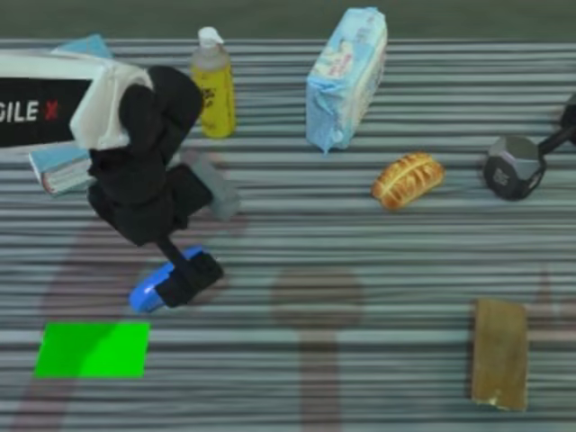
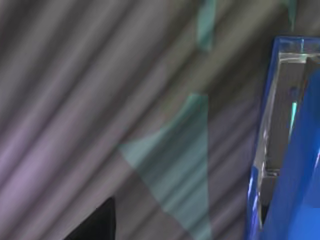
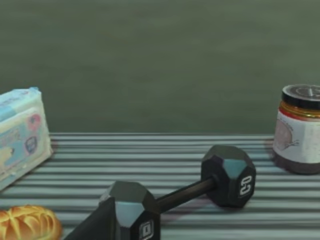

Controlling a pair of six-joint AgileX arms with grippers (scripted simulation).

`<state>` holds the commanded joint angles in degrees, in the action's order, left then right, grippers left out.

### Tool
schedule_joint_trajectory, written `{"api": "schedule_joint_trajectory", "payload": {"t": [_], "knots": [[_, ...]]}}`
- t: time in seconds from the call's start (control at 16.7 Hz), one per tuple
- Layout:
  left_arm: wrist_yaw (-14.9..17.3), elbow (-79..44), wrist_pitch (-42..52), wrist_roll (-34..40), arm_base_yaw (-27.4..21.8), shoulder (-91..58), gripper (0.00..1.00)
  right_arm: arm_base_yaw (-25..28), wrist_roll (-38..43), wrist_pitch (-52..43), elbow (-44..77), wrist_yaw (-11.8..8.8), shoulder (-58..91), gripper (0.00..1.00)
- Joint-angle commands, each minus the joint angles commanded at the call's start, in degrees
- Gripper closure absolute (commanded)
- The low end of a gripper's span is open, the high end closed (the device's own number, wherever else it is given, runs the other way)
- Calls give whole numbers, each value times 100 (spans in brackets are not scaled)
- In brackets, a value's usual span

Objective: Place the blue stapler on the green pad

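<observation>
Top view: left gripper [image 1: 187,281] sits over the blue stapler [image 1: 144,293], jaws still open, just above the green pad [image 1: 93,349]; surface contact unclear. Right arm out of view.

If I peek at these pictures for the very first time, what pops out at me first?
Probably the big black left gripper, reaching down over the small shiny blue stapler near the table's left side. Just below it in the top view lies the flat bright-green pad, with nothing on it. Over on the right sit a golden bread loaf and a dark hexagonal dumbbell.
</observation>
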<state>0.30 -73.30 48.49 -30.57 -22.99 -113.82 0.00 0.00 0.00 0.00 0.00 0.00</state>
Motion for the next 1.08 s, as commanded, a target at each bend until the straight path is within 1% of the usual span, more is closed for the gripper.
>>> {"api": "schedule_joint_trajectory", "payload": {"t": [0.18, 0.48, 1.08], "knots": [[2, 328, -565, -4, -3, -255, 0, 0, 0, 0, 0, 0, 0, 0], [2, 382, -650, -5, -3, -298, 0, 0, 0, 0, 0, 0, 0, 0], [2, 382, -650, -5, -3, -298, 75, 0, 0, 0, 0, 0, 0, 0]]}}
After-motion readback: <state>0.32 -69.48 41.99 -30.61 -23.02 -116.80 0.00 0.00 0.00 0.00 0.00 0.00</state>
